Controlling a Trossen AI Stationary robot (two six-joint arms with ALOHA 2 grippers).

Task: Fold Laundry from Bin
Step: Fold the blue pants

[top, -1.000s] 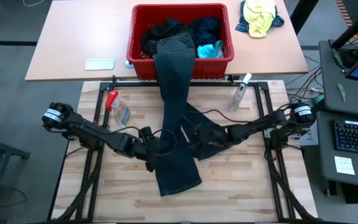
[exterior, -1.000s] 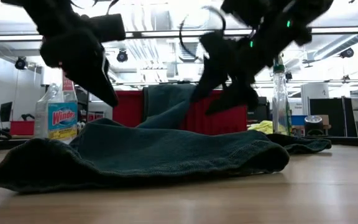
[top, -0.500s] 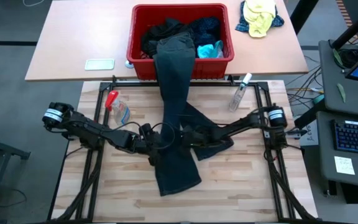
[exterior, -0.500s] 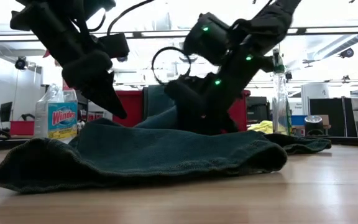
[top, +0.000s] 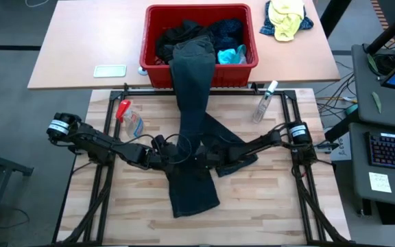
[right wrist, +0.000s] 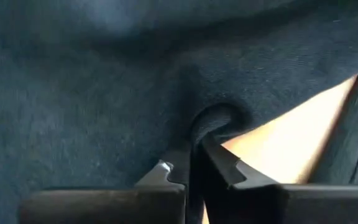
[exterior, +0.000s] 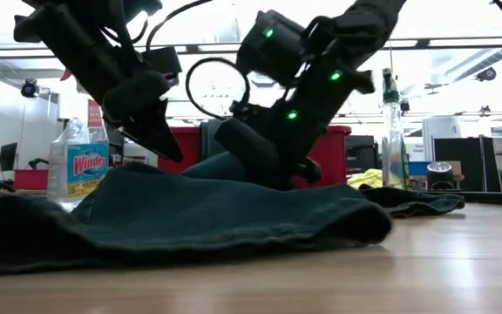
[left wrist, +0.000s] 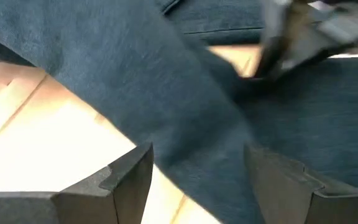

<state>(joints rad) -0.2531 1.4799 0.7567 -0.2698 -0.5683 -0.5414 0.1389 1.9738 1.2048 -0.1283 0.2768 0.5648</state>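
A robotics lab or workshop is showing here: ceiling strip lights (exterior: 460, 39) are glowing over open floor, with a keyboard (top: 393, 149) sitting on a side desk and cables trailing nearby.

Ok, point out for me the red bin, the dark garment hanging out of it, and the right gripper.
red bin (top: 151, 75), high view, on its front left wall.
dark garment (top: 192, 103), high view, on the stretch between bin and wooden table.
right gripper (right wrist: 194, 160), right wrist view, where its fingertips pinch a fold of the garment.
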